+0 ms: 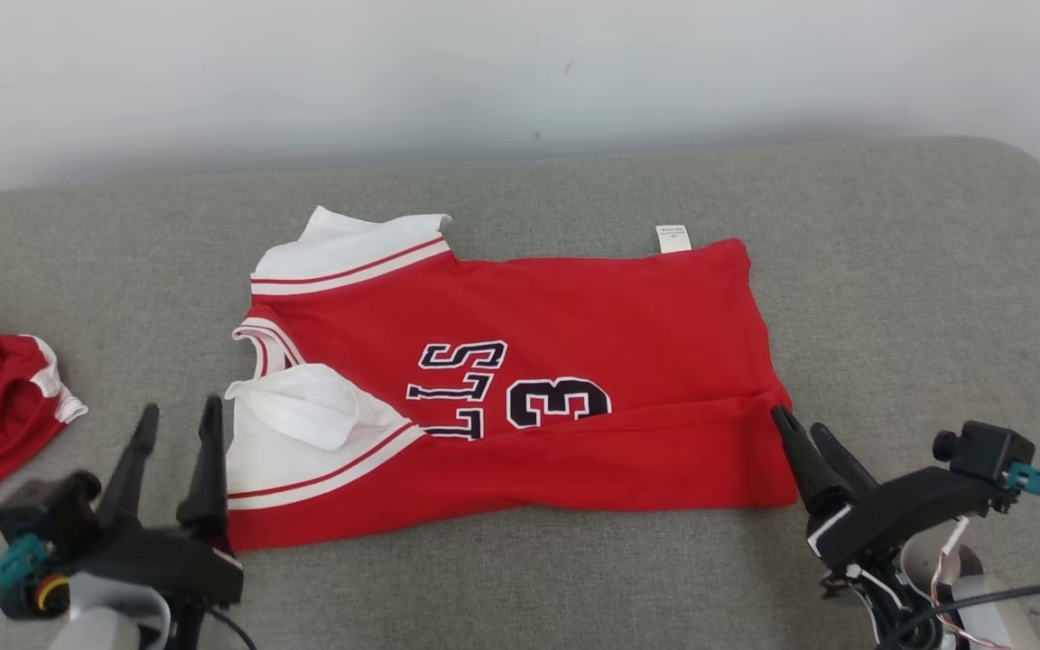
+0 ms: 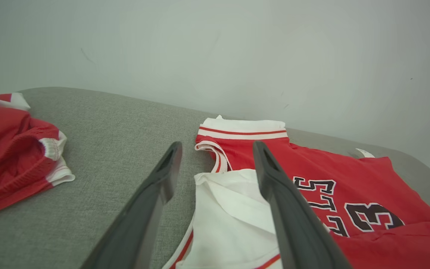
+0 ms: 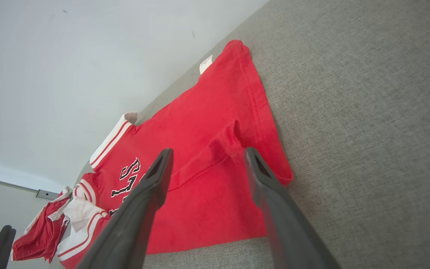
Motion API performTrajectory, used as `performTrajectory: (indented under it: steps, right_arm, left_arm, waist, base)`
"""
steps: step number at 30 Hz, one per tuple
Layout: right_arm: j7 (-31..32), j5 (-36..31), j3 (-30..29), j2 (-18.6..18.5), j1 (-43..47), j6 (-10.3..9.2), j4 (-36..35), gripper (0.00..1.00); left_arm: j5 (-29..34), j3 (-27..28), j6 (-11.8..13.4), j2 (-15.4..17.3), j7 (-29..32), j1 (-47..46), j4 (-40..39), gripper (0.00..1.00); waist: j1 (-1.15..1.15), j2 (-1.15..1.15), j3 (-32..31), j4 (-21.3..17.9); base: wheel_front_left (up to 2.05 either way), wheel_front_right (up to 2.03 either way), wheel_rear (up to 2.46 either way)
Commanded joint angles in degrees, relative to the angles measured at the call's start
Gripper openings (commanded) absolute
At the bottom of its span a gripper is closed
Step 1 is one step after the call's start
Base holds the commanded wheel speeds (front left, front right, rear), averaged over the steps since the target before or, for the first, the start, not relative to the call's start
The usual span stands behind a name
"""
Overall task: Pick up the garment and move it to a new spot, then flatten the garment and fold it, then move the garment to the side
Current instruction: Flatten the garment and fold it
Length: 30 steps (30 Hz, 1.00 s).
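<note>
While the left end effector (image 1: 181, 408) and right end effector (image 1: 798, 421) both gape wide and empty, the red jersey with white sleeves (image 1: 574, 343) lies between them on the grey cloth-covered desk (image 1: 917, 298), its near strip folded over. Pinching only one layer would likely drag that fold apart.

Red jersey (image 1: 574, 307): black letters "LLS", number "3"; white tag (image 1: 673, 238) print illegible

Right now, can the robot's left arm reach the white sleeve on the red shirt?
Probably yes. The left gripper is open right beside the white sleeve of the red shirt, and nothing lies between them on the grey cushion.
</note>
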Motion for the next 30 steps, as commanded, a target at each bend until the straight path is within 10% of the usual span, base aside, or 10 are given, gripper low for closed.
performTrajectory:
  steps: [1, 30]
  right_arm:
    - [-0.6, -0.4, 0.4, -0.6, 1.0, 0.03, -0.8, 1.00]
    - [-11.1, -15.9, 7.0, -6.4, 0.6, 0.04, 5.7, 1.00]
  left_arm:
    - [-0.1, 0.1, 0.2, -0.2, -0.4, 1.7, -0.5, 1.00]
    - [3.6, -1.6, 1.7, -1.3, -1.8, 7.9, 3.4, 1.00]
  waist:
    - [0.00, 0.00, -0.7, 0.5]
    - [0.00, 0.00, 3.6, 1.2]
  base:
    - [0.00, 0.00, 0.00]
    - [0.00, 0.00, 0.00]
